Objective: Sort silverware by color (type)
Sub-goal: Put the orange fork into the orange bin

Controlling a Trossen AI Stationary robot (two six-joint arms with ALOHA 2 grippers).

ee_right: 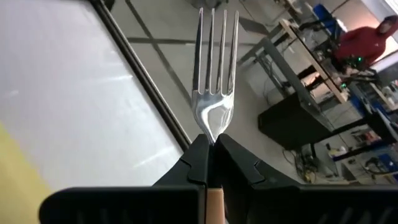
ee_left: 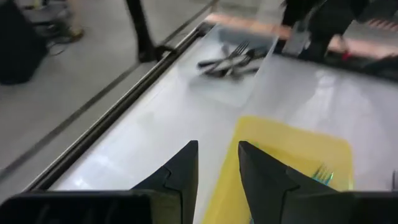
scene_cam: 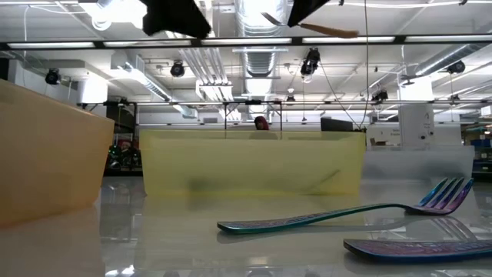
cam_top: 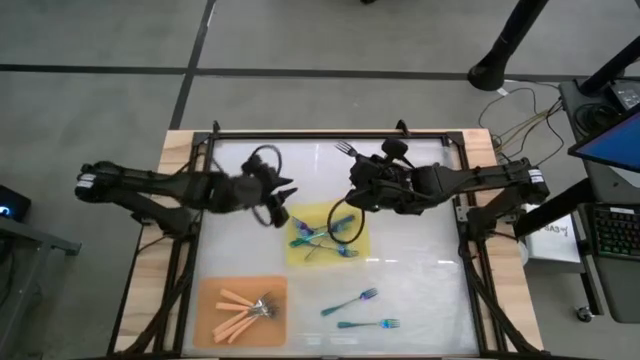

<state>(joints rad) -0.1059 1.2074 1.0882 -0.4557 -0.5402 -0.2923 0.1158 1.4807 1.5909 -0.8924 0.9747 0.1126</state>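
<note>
My right gripper [ee_right: 212, 140] is shut on an orange-handled fork with a silver head [cam_top: 346, 151], above the table's far middle. My left gripper [ee_left: 217, 144] hangs open and empty over the far left edge of the yellow bin [cam_top: 352, 216], which carries several blue-teal forks [cam_top: 322, 240]. The orange bin [cam_top: 212, 318] at the near left holds several orange-handled forks [cam_top: 243, 303]. Two blue-teal forks [cam_top: 350, 300] [cam_top: 368, 325] lie flat on the white table near the front. Dark forks [ee_left: 229, 58] lie in a pile at the far side. My right gripper pinches the fork at its neck [ee_right: 213, 138], just behind the silver head, between its two fingers. The fork lies along the fingers: the tines [ee_right: 217, 50] stick out past the fingertips and the orange handle [ee_right: 214, 202] runs back between them. It is lifted clear of the table.
A dark rail frame [cam_top: 330, 136] and wooden edges [cam_top: 180, 150] border the white table. Bare table surface shows at the right [cam_top: 420, 270]. Beyond the table stand desks, cables and a person in red [ee_right: 367, 40].
</note>
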